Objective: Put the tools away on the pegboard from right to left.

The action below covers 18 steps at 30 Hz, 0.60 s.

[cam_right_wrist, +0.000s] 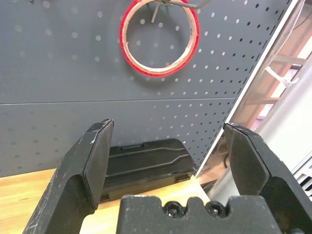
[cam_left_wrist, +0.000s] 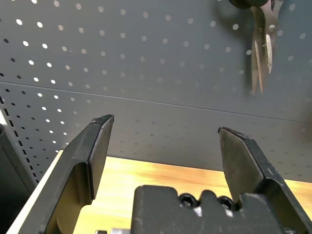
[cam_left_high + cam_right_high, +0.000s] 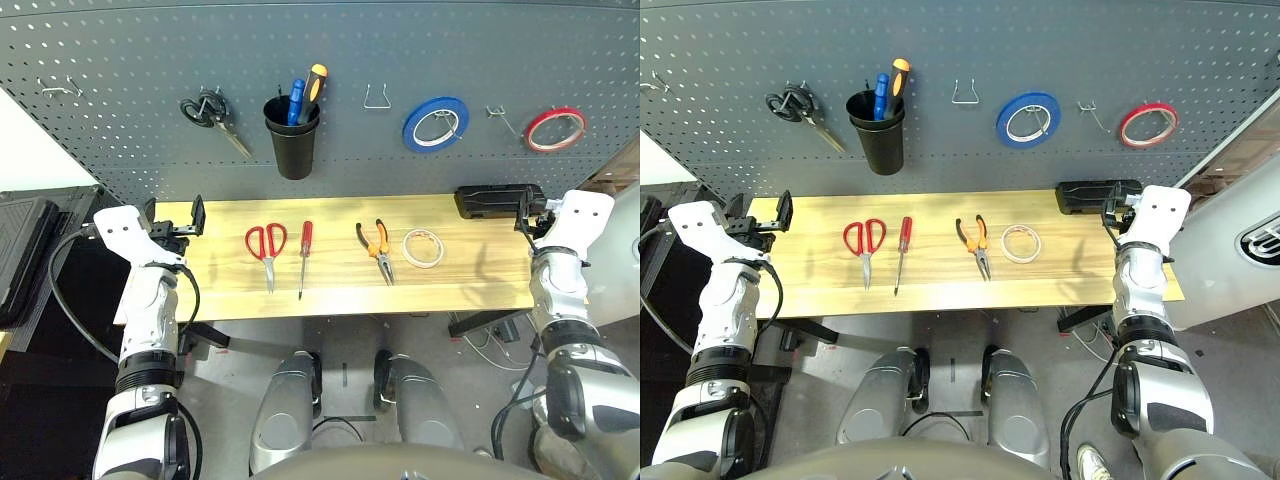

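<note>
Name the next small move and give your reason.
Probably close the right gripper. Both grippers are open and empty.

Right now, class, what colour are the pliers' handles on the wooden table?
Orange and black pliers, clearest in the left eye view.

A workshop: tool-hung pegboard (image 3: 120, 60) above a wooden workbench (image 3: 470, 275).

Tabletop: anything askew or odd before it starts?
Nothing stands out. White tape roll, pliers, screwdriver and red-handled scissors lie in a neat row on the table, apart. Left gripper and right gripper are open, empty.
</note>
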Each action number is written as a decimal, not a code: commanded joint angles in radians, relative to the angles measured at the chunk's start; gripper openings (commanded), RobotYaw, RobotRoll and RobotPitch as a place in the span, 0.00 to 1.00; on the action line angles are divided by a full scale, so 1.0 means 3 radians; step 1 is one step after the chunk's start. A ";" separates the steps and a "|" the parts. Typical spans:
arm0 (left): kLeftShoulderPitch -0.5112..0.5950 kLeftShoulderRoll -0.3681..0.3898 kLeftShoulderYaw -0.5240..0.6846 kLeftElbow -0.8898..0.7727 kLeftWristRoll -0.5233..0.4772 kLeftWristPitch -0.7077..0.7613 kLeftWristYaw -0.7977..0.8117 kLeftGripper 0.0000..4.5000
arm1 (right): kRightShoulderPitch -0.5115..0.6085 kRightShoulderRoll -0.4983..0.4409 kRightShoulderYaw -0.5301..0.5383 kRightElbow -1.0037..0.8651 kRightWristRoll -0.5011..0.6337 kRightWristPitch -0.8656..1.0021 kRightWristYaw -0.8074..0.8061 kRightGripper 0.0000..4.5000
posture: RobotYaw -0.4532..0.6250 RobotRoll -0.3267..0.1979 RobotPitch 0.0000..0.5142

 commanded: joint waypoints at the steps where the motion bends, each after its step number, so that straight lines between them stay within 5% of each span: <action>1: 0.0032 0.0018 0.0002 -0.0026 0.0022 0.0041 -0.0006 0.99 | 0.0010 0.0008 -0.0021 0.0086 0.0031 -0.0034 0.0004 1.00 | 0.59 0.62 0.31; 8: 0.0159 -0.0017 -0.0080 -0.0276 0.0039 0.0158 -0.0050 0.99 | -0.0008 -0.0023 0.0058 0.0053 -0.0018 0.0111 0.0091 1.00 | 0.58 0.62 0.35; 18: 0.0609 0.0112 -0.0602 -0.1233 -0.0033 0.0887 -0.0722 0.99 | -0.0232 -0.0398 0.0367 -0.0045 -0.0005 0.0998 0.1328 1.00 | 0.58 0.62 0.40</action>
